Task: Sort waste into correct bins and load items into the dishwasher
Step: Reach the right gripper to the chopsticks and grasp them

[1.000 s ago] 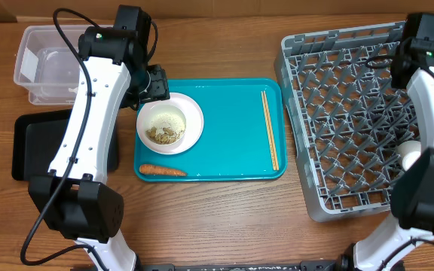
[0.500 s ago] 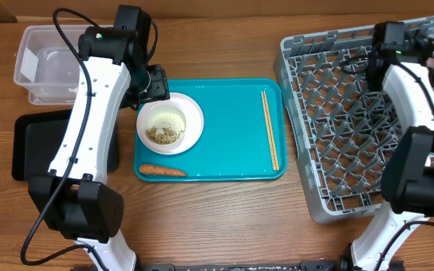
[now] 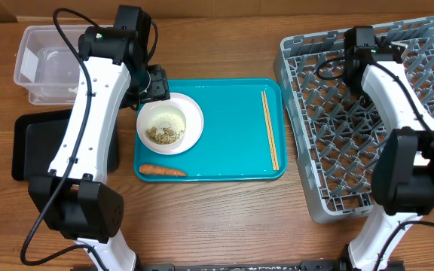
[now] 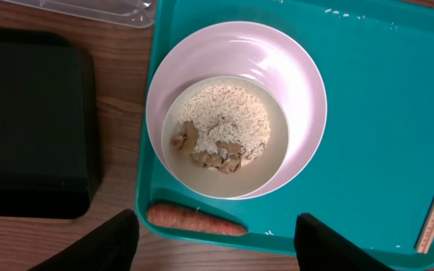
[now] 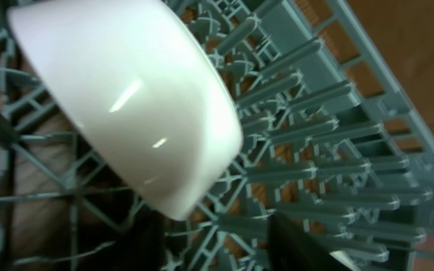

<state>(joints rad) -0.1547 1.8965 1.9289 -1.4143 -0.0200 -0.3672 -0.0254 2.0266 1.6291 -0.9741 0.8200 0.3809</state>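
A white bowl (image 3: 170, 124) with beige grainy food scraps (image 4: 217, 135) sits at the left of the teal tray (image 3: 232, 150). An orange carrot (image 3: 162, 170) lies at the tray's front left corner, and wooden chopsticks (image 3: 269, 129) lie along its right side. My left gripper (image 3: 157, 84) hovers high over the bowl, open and empty (image 4: 217, 248), its fingertips well behind the carrot (image 4: 196, 219). My right gripper (image 3: 355, 66) is over the grey dish rack (image 3: 330, 173), open (image 5: 224, 245), beside an upturned white bowl (image 5: 126, 98) resting on the pegs.
The clear tub (image 3: 47, 64) with a white label stands at the back left. The shallow black tray (image 3: 32, 150) lies in front of it, partly under my left arm. The rack (image 5: 337, 135) fills the right side with upright pegs.
My right arm has swung left across the rack from its far right edge to its back middle part. The left arm, bowl, carrot and chopsticks have not moved.
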